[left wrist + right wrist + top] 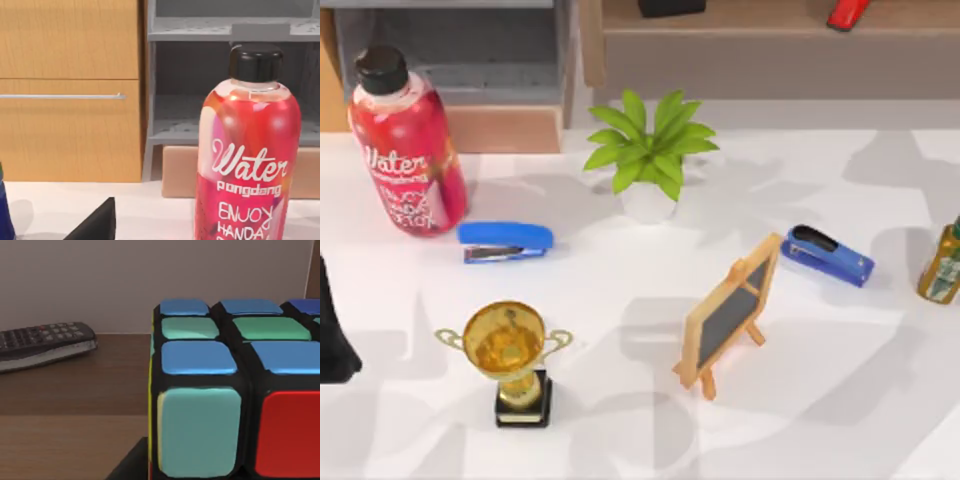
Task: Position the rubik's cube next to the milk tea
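Showing blue, teal and red stickers, the rubik's cube [235,390] is sitting on a wooden shelf, remote [45,344] lying at its 10 o'clock; right gripper's state cannot be told.

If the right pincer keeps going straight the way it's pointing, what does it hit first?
Most likely the rubik's cube, sitting close ahead on the wooden shelf. The remote control lies off to the side.

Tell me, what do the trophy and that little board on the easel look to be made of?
The trophy looks like polished gold metal, judging by its bright reflections, on a glossy black base. It could equally be plated plastic. The little board seems to have a pale, matte wooden frame and legs around a dull dark panel, probably slate or chalkboard.
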